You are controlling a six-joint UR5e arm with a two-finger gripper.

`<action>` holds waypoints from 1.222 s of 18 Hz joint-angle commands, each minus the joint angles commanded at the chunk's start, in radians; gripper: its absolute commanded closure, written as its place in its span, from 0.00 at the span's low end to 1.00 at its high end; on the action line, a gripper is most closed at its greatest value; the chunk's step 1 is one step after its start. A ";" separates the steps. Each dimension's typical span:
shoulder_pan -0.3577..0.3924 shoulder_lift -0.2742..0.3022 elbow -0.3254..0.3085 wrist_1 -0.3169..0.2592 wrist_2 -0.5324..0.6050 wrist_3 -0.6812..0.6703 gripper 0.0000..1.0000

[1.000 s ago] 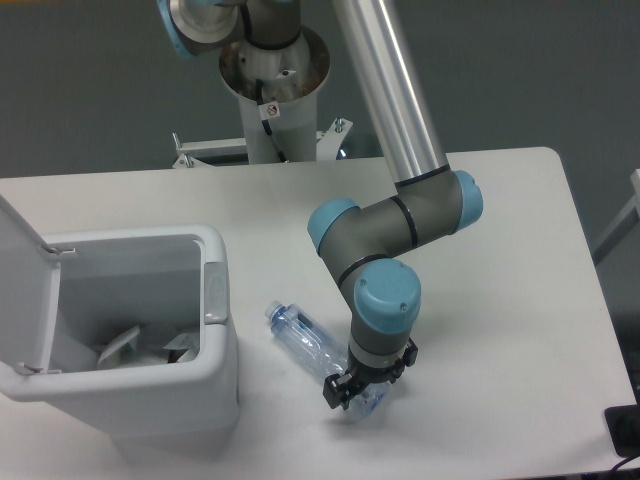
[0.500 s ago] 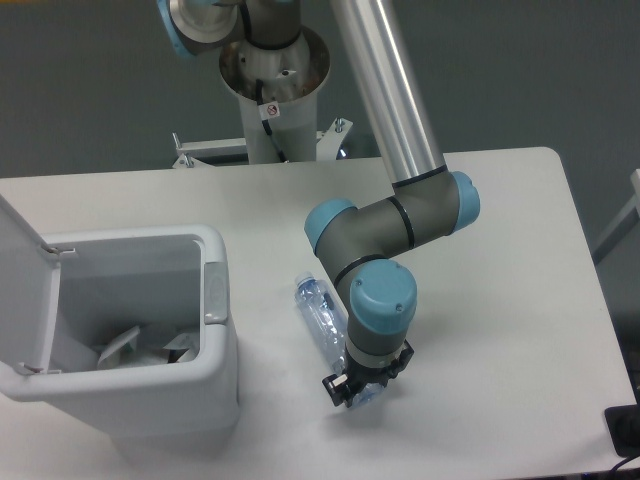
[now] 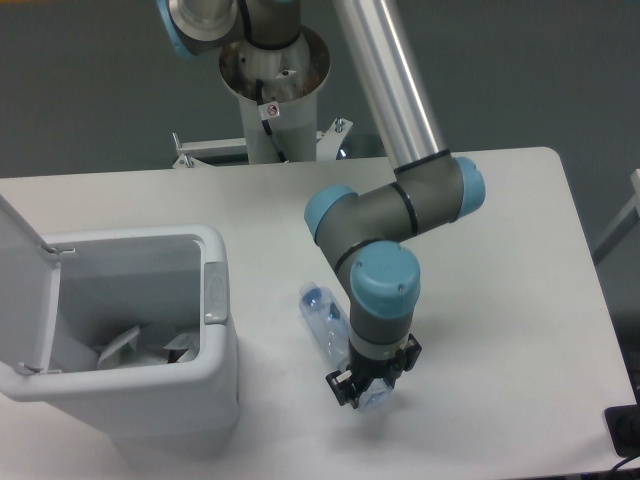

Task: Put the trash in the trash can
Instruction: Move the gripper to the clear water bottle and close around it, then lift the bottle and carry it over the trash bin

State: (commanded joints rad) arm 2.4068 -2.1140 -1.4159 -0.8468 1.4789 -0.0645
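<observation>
The clear blue-tinted bottle [image 3: 324, 318] hangs tilted above the table, its cap end toward the upper left, just right of the trash can. My gripper [image 3: 367, 393] is shut on the bottle's lower end; the wrist hides the bottle's middle. The white trash can [image 3: 214, 315] stands at the left with its lid [image 3: 22, 290] flipped open. The crumpled clear wrapper with white label [image 3: 140, 347] lies inside the can at the bottom.
The arm's grey pedestal [image 3: 272, 95] stands behind the table's back edge. The arm's wrist [image 3: 400, 215] hangs over the table's middle. A dark object [image 3: 625, 430] sits at the lower right edge.
The gripper has lifted the bottle off the table and swung its cap end up and to the right, from lying flat to steeply tilted. The wrist has risen slightly.
</observation>
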 joint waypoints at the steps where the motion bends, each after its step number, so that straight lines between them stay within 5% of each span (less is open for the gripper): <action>1: 0.008 0.011 0.003 0.006 -0.027 0.006 0.44; 6: 0.023 0.052 0.014 0.009 -0.089 0.045 0.56; 9: 0.043 0.098 0.107 0.011 -0.124 0.043 0.56; 11: 0.058 0.123 0.182 0.122 -0.262 0.037 0.55; 14: 0.066 0.176 0.193 0.247 -0.383 0.032 0.55; 17: 0.057 0.215 0.209 0.271 -0.472 0.032 0.55; 22: -0.036 0.282 0.135 0.272 -0.529 0.017 0.55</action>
State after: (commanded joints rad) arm 2.3703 -1.8316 -1.2808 -0.5752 0.9495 -0.0476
